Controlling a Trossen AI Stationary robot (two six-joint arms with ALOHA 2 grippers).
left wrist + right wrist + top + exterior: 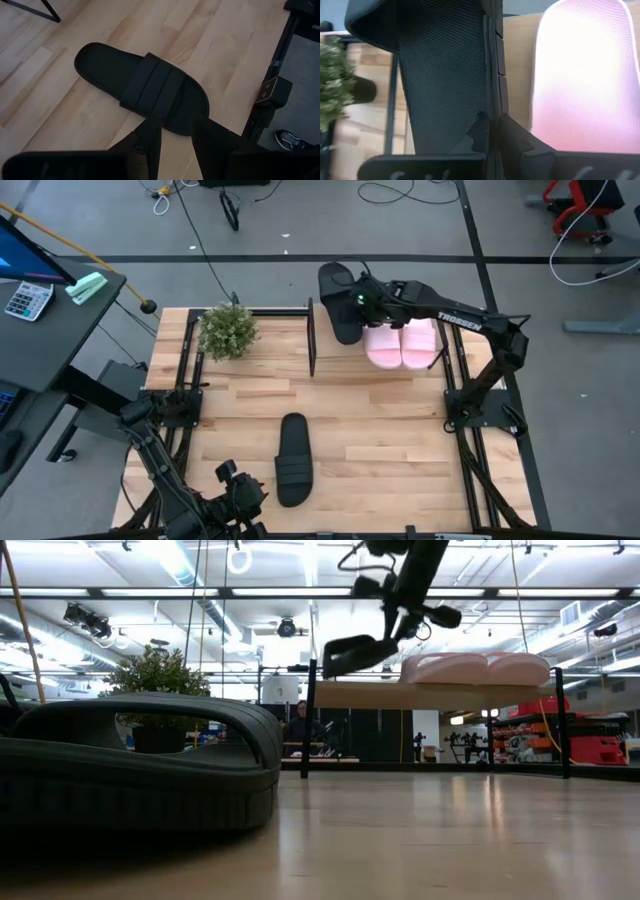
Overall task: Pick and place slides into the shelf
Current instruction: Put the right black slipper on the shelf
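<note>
A black slide [340, 305] hangs over the far left part of the shelf [380, 697], with my right gripper [362, 298] shut on it. Two pale pink slides [402, 345] lie side by side, soles down, on the shelf's top board. A second black slide [293, 458] lies sole down on the table near the front, strap up. My left gripper [172, 125] hovers open well above the table, just left of that slide's near end [185, 120], with nothing between its fingers. My right gripper pinches the black slide between its two fingers at its side edge [492, 107], beside the ribbed strap. The fingers slant down from above, coming from the table's right. The slide [360, 652] hangs tilted, its left end lower, clear of the shelf's top board.
A potted plant [228, 330] stands at the table's far left. The shelf's thin black uprights [310, 710] rise at the far middle. Bare wooden tabletop [380, 440] lies between the shelf and the front black slide. Black frame rails run along both table sides.
</note>
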